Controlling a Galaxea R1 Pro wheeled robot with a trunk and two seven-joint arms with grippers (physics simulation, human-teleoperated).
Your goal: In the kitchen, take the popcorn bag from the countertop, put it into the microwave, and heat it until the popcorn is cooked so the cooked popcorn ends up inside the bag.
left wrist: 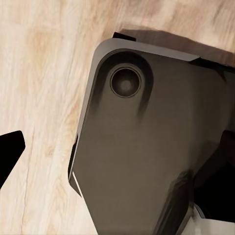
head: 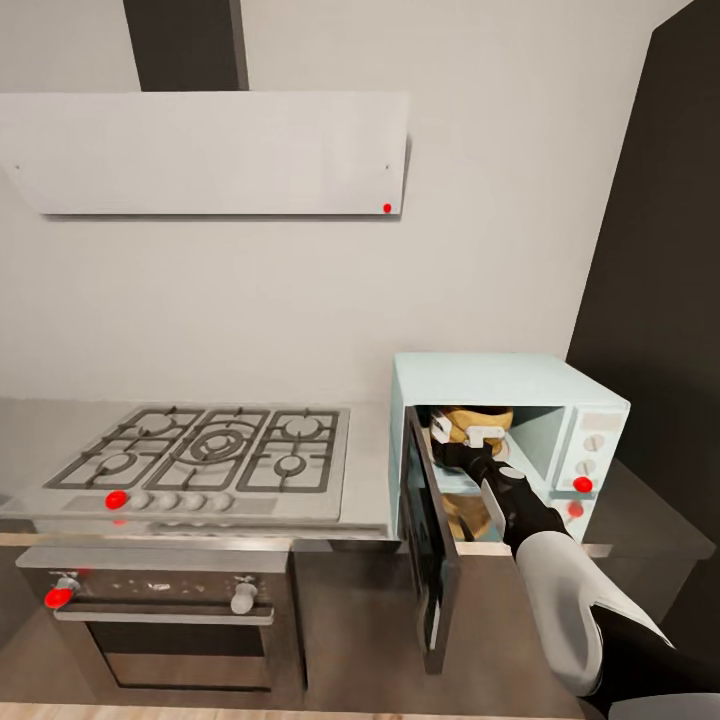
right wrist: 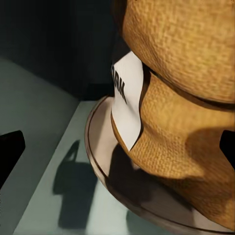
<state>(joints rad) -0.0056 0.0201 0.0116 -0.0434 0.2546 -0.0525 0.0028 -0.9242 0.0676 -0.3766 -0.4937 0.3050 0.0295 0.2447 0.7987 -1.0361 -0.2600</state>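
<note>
The microwave [head: 520,400] stands on the bench [head: 372,470] with its door [head: 430,560] swung wide, so the right arm can reach straight into the cavity. The popcorn bag [right wrist: 186,112] sits on the round turntable [right wrist: 105,161], close in front of the right tool [head: 468,438]; whether that tool is clamped on the bag or apart, I cannot tell. The left tool [left wrist: 11,155] hangs over the wood floor [left wrist: 44,73], its state unclear.

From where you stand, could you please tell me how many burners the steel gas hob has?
5 on the steel gas hob: three along the back, near the wall, and two in front, at the left and the right; the large middle burner reaches forward between them. None seems hidden.
</note>
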